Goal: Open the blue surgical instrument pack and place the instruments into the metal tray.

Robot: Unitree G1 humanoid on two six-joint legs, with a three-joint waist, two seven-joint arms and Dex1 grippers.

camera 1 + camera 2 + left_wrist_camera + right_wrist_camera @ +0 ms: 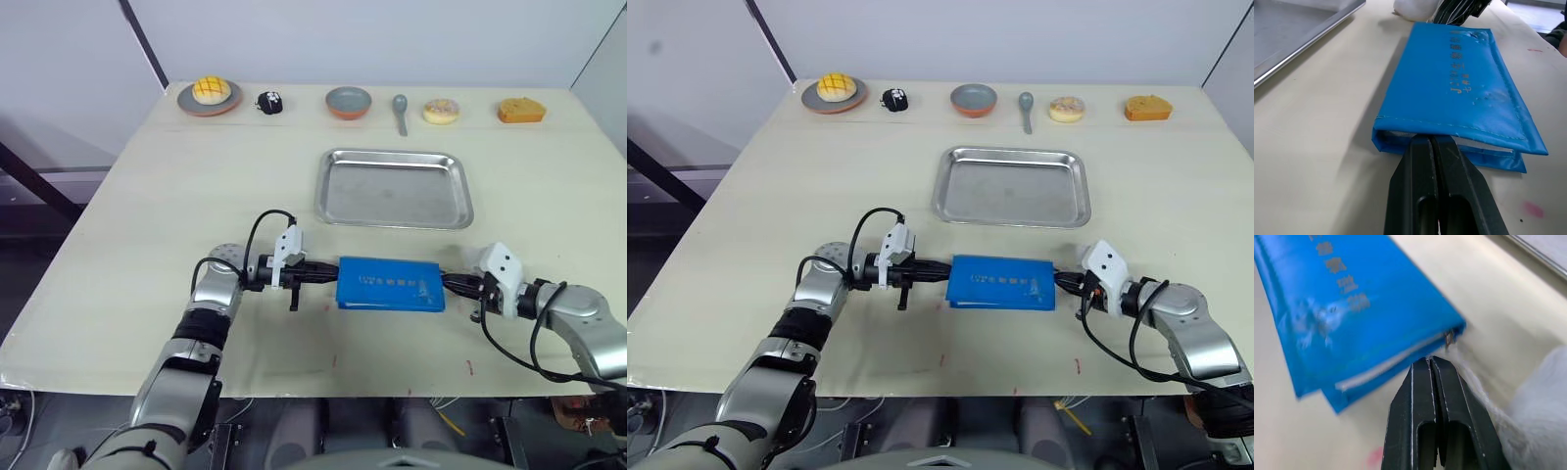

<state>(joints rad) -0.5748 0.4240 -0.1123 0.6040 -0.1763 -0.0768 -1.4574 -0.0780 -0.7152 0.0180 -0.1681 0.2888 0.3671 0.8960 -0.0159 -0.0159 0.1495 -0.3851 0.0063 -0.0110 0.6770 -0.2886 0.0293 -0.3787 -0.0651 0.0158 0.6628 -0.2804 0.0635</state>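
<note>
Jaws on both grippers are clenched empty, left gripper (315, 275) and right gripper (453, 284) touching opposite ends of my flat bright-blue surgical pack (390, 284), just before the shallow stainless-steel tray (394, 188). I judge pushing could slide it unopened.

- One blue surgical instrument pack (390, 284)
- One metal tray (395, 188)
- One grey bowl (349, 102)
- One grey spoon (401, 112)
- One plate (210, 98)
- Two grippers, left gripper (324, 273), right gripper (453, 284)
</note>
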